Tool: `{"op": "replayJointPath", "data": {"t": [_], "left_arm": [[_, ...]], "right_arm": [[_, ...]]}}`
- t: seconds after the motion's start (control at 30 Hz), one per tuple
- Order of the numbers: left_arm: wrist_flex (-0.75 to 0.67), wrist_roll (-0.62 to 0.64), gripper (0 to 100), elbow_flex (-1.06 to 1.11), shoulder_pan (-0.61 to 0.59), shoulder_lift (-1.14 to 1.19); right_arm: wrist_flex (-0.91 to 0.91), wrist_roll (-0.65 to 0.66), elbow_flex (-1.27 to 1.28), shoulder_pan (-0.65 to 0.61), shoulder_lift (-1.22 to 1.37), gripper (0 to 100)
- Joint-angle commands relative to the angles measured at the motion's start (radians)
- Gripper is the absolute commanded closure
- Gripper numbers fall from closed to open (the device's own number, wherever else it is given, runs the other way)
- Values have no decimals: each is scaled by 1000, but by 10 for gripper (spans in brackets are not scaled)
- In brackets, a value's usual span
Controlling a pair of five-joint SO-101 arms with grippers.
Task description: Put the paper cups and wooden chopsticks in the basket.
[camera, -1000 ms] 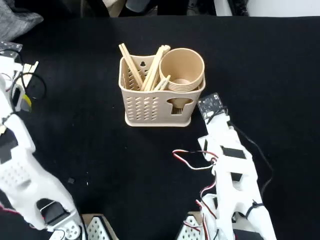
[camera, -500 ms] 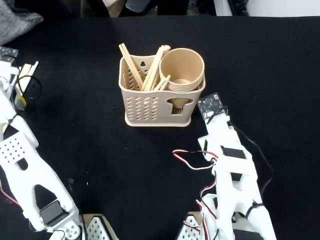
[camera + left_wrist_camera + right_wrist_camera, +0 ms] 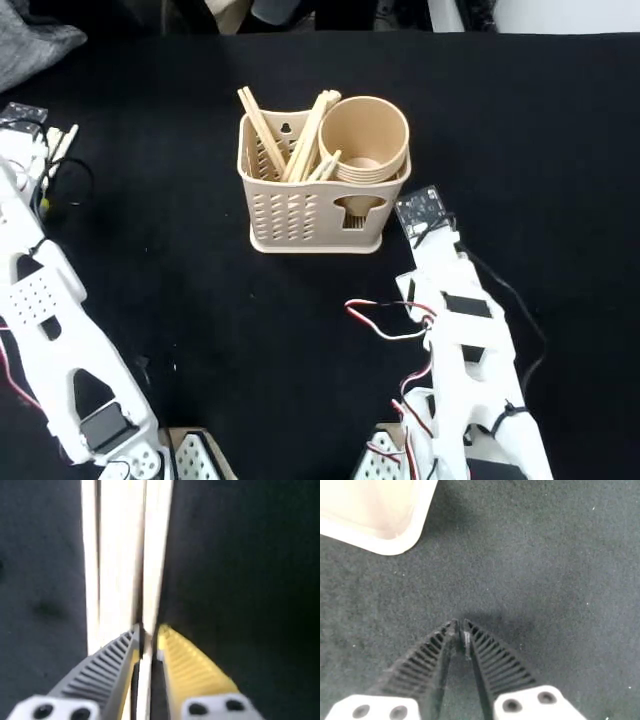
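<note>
Pale wooden chopsticks (image 3: 62, 138) are sitting at the upper left edge of the high view, with the left gripper (image 3: 147, 632) pinching them. More chopsticks (image 3: 262, 128) and stacked tan paper cups (image 3: 365, 135) are standing in the beige perforated plastic basket (image 3: 300, 215) at upper centre. Just lower right of it, the right gripper (image 3: 460, 626) is hanging clenched on nothing over the black table (image 3: 550, 120).

The basket (image 3: 300, 215) is beige with rows of small slots, the cups (image 3: 365, 135) tan, the chopsticks (image 3: 262, 130) pale wood. The table (image 3: 200, 320) is black and the arms (image 3: 470, 350) white. The left gripper (image 3: 148, 632) has one grey ribbed finger (image 3: 105, 670) and one yellow, while the right gripper (image 3: 459, 626) is ribbed black.
</note>
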Motion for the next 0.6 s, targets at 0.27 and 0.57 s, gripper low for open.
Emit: {"op": "replayJointPath", "data": {"t": [0.27, 0.57], "left_arm": [[68, 196, 972, 13, 33, -78], [68, 433, 972, 624, 202, -646]], "right_arm": [[-11, 5, -2, -12, -28, 986], [-14, 6, -2, -12, -28, 986]]}}
